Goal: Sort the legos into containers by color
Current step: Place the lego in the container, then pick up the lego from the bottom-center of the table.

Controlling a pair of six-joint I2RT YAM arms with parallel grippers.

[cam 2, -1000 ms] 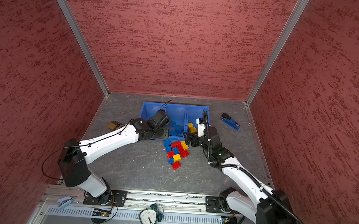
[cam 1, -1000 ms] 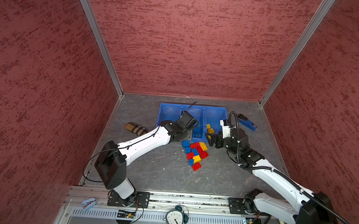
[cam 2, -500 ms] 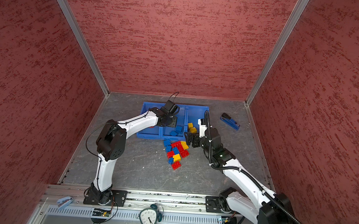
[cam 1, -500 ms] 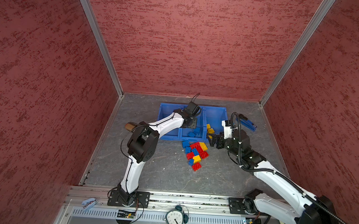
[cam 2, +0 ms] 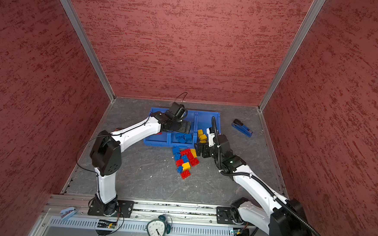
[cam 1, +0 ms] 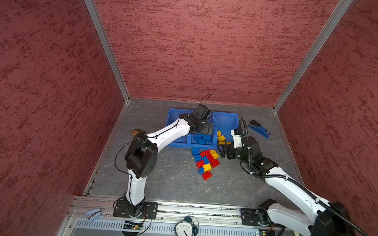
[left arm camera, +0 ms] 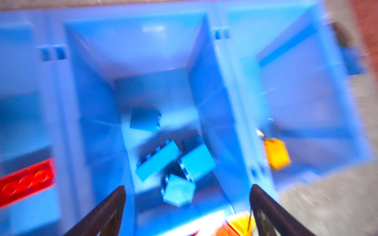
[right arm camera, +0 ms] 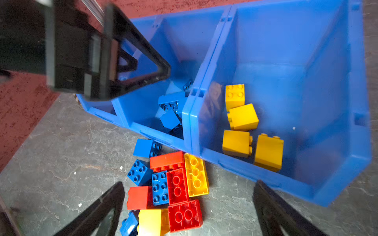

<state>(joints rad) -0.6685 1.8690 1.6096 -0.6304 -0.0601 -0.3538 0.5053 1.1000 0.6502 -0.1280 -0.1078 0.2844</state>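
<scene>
Grey tabletop [cam 1: 157, 177], left hand [left arm camera: 188, 187] spread empty over middle container [left arm camera: 153, 45]; right hand [right arm camera: 189, 183] spread above loose legos [right arm camera: 177, 185]

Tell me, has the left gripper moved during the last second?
Yes. The left gripper has shifted farther back over the middle bin, away from its front rim.

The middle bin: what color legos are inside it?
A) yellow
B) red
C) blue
C: the right wrist view shows only blue legos lying in the middle bin, while the yellow legos sit in the end bin next to it.
</scene>
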